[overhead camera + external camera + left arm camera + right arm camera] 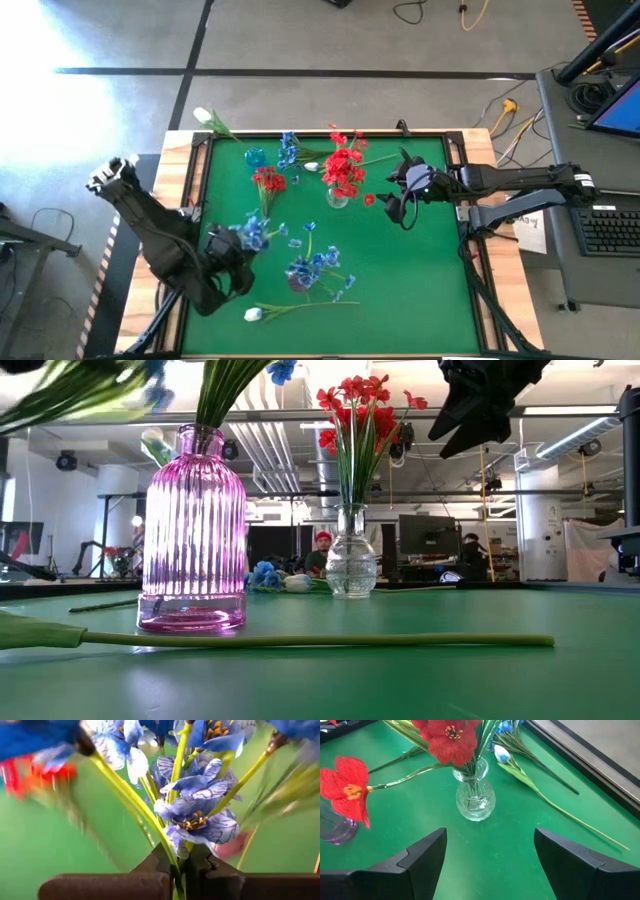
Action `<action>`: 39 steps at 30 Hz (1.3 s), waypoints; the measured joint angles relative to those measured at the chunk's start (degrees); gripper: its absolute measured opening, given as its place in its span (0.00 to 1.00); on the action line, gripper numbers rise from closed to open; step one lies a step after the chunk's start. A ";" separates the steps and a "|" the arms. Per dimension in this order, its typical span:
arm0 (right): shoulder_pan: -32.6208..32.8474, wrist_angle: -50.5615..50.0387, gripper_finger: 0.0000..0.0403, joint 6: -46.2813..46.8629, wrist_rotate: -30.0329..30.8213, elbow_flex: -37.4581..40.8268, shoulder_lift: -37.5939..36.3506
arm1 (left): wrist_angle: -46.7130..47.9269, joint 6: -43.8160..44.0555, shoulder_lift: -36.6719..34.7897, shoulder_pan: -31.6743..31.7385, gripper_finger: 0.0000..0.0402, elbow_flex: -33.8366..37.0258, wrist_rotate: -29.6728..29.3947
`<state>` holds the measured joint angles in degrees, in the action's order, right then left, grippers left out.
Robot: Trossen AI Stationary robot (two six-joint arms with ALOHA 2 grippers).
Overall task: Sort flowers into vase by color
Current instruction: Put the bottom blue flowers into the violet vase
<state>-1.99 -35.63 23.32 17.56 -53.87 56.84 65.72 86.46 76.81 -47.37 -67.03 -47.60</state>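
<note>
My left gripper point(226, 246) is at the table's near left, shut on a blue flower spray point(252, 232) with purple-veined blooms point(196, 815). A pink ribbed vase point(191, 530) nearby holds blue flowers point(312, 265). A clear vase point(475, 795) in the middle holds red flowers point(343, 168). A loose spray on the mat also carries red blooms point(268, 180). My right gripper point(490, 847) stands open above the table, just right of the clear vase. One white tulip point(254, 314) lies flat near the front edge, its stem point(300, 642) along the table. My left gripper pinches the blue spray's thin green stem point(173, 869) between its two fingers point(150, 870), below the blooms. The blooms and side stems fan out beyond the fingertips. The spray is lifted clear of the table.
Another white tulip point(208, 119) lies over the table's far left corner. A teal vase point(255, 157) and loose blue and white flowers point(292, 153) sit at the far left of the mat. The mat's right half point(420, 280) is bare green.
</note>
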 joint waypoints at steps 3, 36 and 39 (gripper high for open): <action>-0.01 0.87 0.73 -0.31 0.02 0.41 0.00 | -0.23 -5.19 -1.92 0.10 0.00 -1.37 -7.74; -0.01 -11.72 0.73 7.35 -3.59 -5.71 -0.17 | -42.71 -81.05 -7.01 -0.66 0.00 -3.28 -10.89; 0.24 -20.82 0.73 10.02 -5.19 -8.96 -0.21 | -50.87 -88.10 -8.01 -0.07 0.00 0.31 -4.22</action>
<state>-1.75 -56.46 33.34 12.37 -62.83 56.63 14.85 -1.65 68.80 -47.44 -66.72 -51.82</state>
